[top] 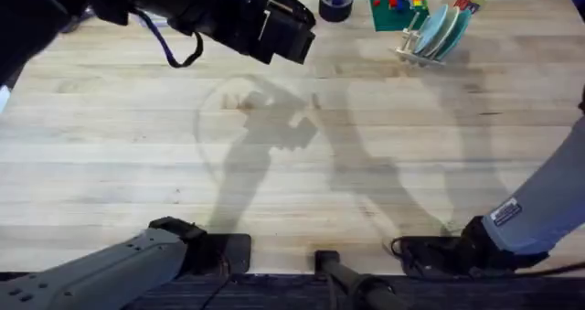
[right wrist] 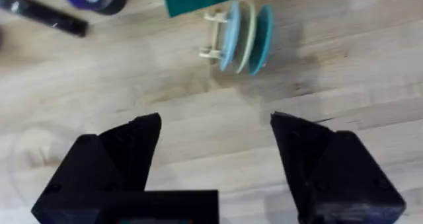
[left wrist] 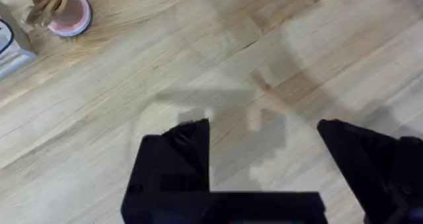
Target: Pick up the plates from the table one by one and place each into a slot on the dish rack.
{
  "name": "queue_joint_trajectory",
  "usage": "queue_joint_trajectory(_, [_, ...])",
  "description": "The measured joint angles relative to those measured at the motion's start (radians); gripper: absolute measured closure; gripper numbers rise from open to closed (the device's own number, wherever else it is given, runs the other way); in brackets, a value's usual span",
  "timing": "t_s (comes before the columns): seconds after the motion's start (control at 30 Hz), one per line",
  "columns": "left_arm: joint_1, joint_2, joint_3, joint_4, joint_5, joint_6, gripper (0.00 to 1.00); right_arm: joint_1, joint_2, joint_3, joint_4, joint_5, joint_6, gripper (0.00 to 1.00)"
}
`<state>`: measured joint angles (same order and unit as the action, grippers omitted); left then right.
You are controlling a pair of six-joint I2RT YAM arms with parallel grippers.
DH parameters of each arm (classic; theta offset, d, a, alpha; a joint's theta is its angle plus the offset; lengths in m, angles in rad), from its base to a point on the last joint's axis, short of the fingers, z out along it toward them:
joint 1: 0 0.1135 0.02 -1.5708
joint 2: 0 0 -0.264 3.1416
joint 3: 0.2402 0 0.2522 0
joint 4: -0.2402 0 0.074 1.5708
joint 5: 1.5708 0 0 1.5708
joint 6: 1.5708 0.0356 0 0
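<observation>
Three thin round plates [right wrist: 246, 31], two teal-blue and one cream, stand on edge in the small pale pegged dish rack [top: 413, 48] at the far right of the light wooden surface [top: 137, 145], while both wrist views show each black tool, left [left wrist: 264, 135] and right [right wrist: 215, 131], spread and empty above bare planks, and the left wrist view adds what seems a pink-based round holder [left wrist: 61, 11].

My overhead camera looked down and forward from above my bases, taking in the whole table [top: 137, 164]. My right wrist camera faced down from some height, sharing the dish rack [right wrist: 215, 32] with it. My left wrist camera hung nearer bare wood.
</observation>
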<state>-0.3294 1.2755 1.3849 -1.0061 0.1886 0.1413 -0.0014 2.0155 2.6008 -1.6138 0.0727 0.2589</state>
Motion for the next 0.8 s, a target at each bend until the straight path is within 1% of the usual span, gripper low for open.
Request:
queue_joint_trajectory(0.17, [0.000,0.000,0.000,0.000,0.000,0.000,0.006,0.042,-0.095,-0.092,0.001,-0.011,-0.009,0.007])
queue_joint_trajectory(0.37, [0.000,0.000,0.000,0.000,0.000,0.000,0.006,0.064,-0.249,-0.264,0.003,-0.014,-0.029,0.007])
queue_joint_trajectory(0.53, [0.000,0.000,0.000,0.000,0.000,0.000,0.007,0.122,-0.422,-0.454,0.023,-0.014,-0.056,0.007])
queue_joint_trajectory(0.7, [0.000,0.000,0.000,0.000,0.000,0.000,0.007,0.211,-0.575,-0.651,0.102,-0.013,-0.076,0.007])
queue_joint_trajectory(0.8, [0.000,0.000,0.000,0.000,0.000,0.000,0.007,0.241,-0.655,-0.770,0.150,-0.010,-0.076,0.008])
